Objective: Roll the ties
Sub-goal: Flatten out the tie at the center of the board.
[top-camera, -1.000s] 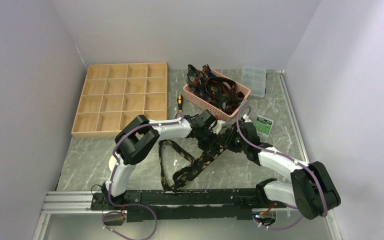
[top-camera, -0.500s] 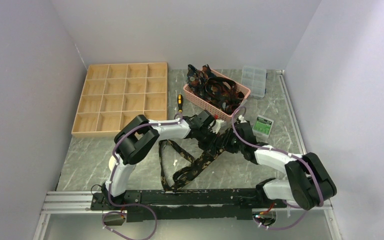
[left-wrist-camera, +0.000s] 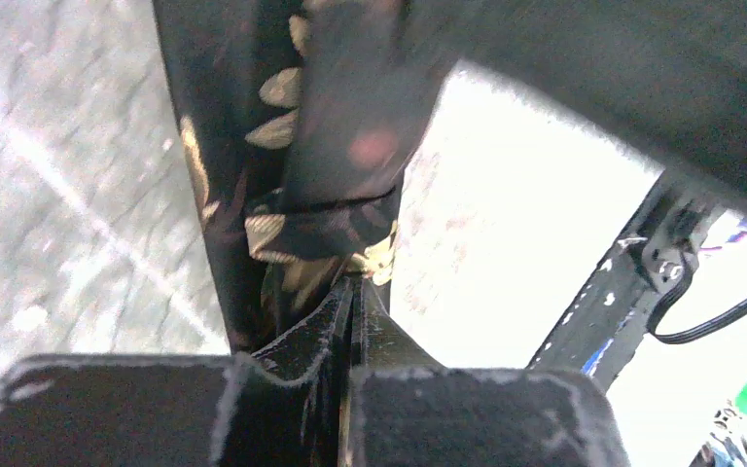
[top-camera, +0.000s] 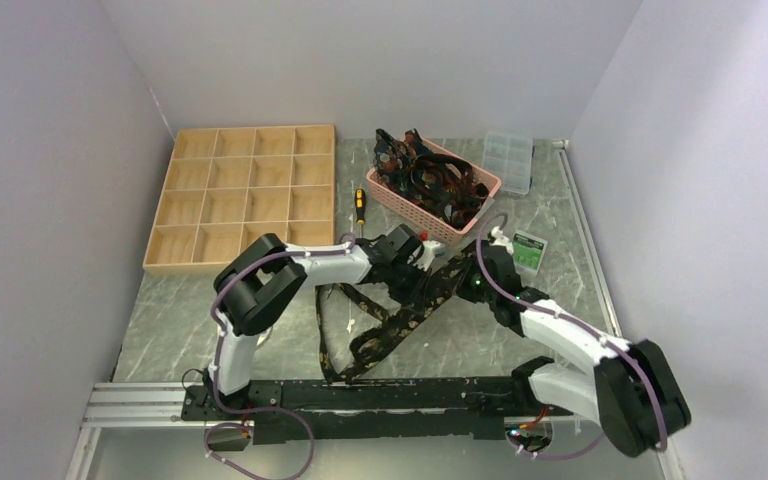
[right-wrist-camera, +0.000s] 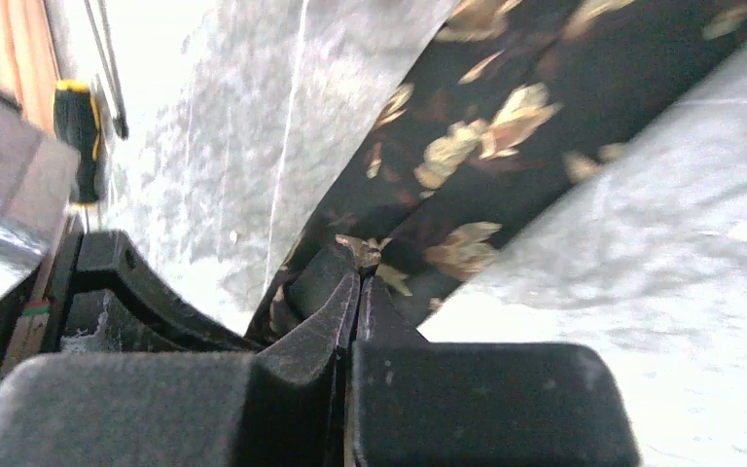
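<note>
One black tie with tan leaf print lies diagonally across the table, and its narrow part loops at the left. Both grippers meet at its upper end. My left gripper is shut, and the left wrist view shows its tips pinching the tie. My right gripper is also shut. Its tips nip a fold of the tie just above the marble surface. More ties are piled in the pink basket.
A wooden compartment tray sits at the back left. A yellow-handled screwdriver lies between the tray and the basket and also shows as the screwdriver in the right wrist view. A clear plastic box and a green card are at the right.
My right gripper has closed onto the tie's upper end. The left arm's elbow moved slightly left and the right arm shifted slightly, while the left gripper stayed shut.
</note>
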